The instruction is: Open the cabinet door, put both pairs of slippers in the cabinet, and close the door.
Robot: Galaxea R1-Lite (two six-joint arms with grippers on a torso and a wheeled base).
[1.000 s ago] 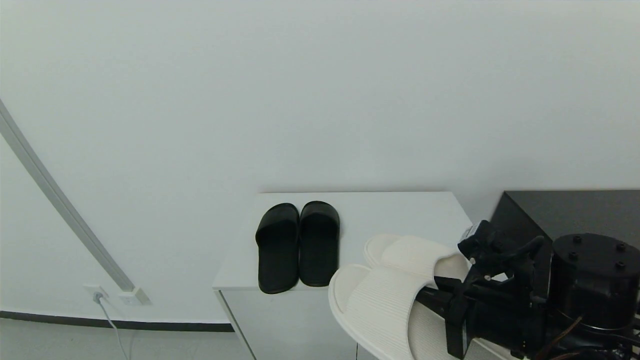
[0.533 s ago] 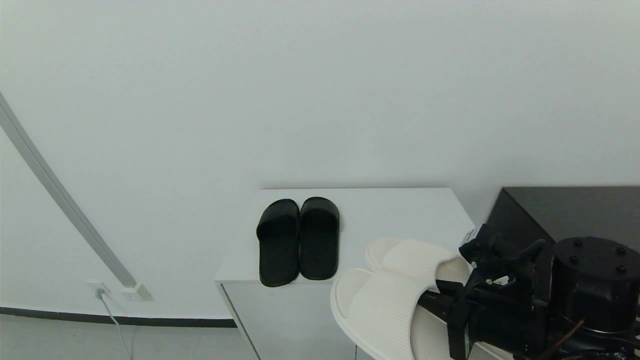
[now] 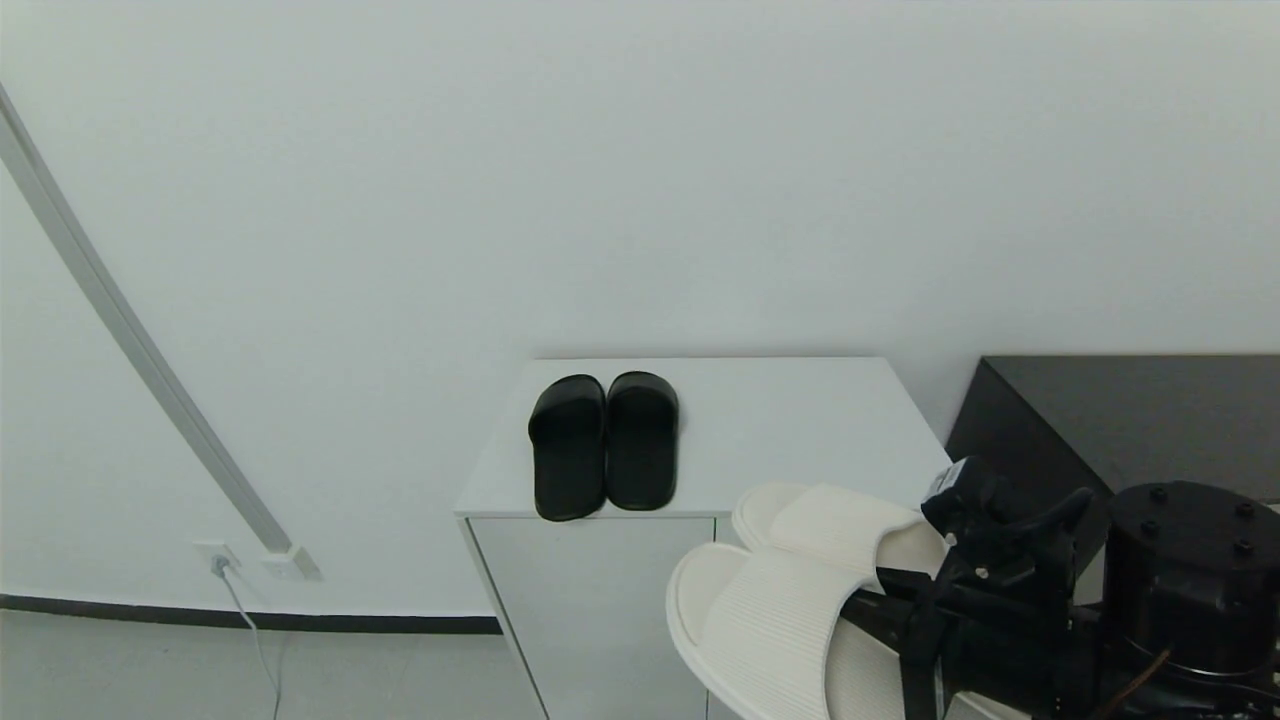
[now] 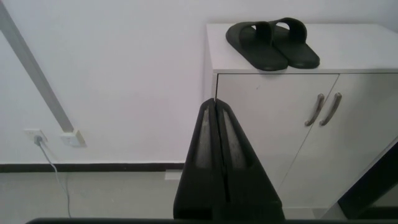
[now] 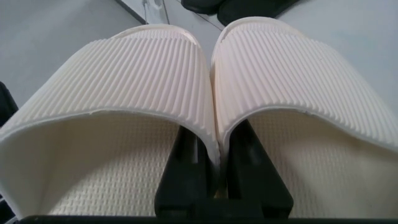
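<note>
Sees the whole scene shifted since a second ago, a camera move only; keeps the same hold on the right. Presses the left gripper (image 4: 215,104) fingers flat together on nothing. Beyond their tips, black slippers (image 4: 273,42) side by side atop the white cabinet (image 4: 364,51), doors (image 4: 270,140) shut. Clamps the ribbed cream slippers (image 3: 790,600) by their touching inner strap edges between the right gripper (image 5: 216,160) fingers, toes pointing away.

1. Right arm (image 3: 1010,620) showing matte black; round joint cap (image 3: 1190,570) carrying small screws (image 3: 1155,493).
2. Brown cable (image 3: 1140,665) trailing under that cap; white label (image 3: 941,481) sitting on the wrist.
3. Left gripper (image 4: 216,112) showing black tapering fingers (image 4: 202,149), panels recessed.
</note>
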